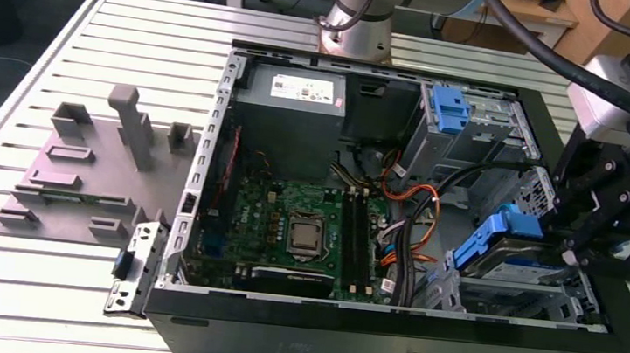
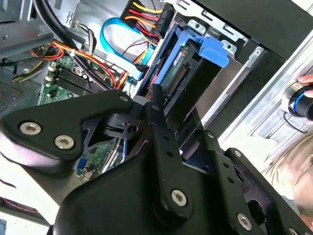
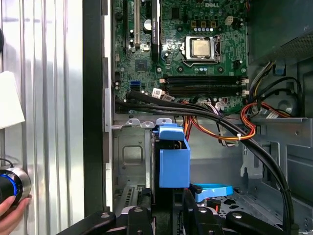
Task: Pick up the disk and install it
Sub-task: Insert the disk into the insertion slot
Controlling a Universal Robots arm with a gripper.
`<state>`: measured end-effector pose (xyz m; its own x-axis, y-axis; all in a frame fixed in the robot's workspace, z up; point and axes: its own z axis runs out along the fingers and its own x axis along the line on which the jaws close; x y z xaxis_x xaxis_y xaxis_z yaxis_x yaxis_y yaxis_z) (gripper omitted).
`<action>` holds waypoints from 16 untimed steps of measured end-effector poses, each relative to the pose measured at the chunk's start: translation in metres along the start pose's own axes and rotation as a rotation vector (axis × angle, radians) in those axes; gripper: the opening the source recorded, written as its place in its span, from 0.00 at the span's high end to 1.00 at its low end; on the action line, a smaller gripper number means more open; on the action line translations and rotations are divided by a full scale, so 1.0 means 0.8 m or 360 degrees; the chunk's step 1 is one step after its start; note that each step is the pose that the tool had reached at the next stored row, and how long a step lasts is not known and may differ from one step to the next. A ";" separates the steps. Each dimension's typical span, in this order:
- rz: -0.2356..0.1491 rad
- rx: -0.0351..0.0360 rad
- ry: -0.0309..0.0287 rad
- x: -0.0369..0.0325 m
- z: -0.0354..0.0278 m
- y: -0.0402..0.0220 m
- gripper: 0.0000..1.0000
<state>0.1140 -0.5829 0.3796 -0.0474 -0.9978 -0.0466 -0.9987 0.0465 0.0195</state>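
The disk (image 1: 514, 253) is a silver drive in a blue carrier, tilted over the drive bay (image 1: 537, 296) at the case's corner on the exterior view's right. My gripper (image 1: 575, 246) is shut on it from that side. In the first wrist view the disk (image 3: 173, 159) stands edge-on between my fingers (image 3: 142, 218), blue end tab towards the motherboard. In the second wrist view the disk (image 2: 188, 68) sticks out past my black linkage, with its connector edge showing and its blue tab (image 2: 213, 50) near the case wall.
The open computer case (image 1: 391, 343) lies on a slatted metal table (image 1: 68, 291). Inside are the motherboard (image 1: 286, 226), a grey power supply (image 1: 300, 96), orange and black cables (image 1: 418, 200) and a second blue bracket (image 1: 448, 110). A grey fixture (image 1: 93, 171) stands on the left. A hand (image 3: 7, 205) rests at a round button (image 3: 10, 183).
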 end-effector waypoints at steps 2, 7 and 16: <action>0.0000 0.0000 -0.00004 0.0001 0.0010 0.0000 0.65; 0.0000 0.0000 -0.00006 0.0002 0.0029 0.0000 0.65; 0.0000 0.0000 -0.00003 0.0002 0.0039 -0.0001 0.65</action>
<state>0.1140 -0.5829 0.3765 -0.0474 -0.9978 -0.0468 -0.9987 0.0465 0.0195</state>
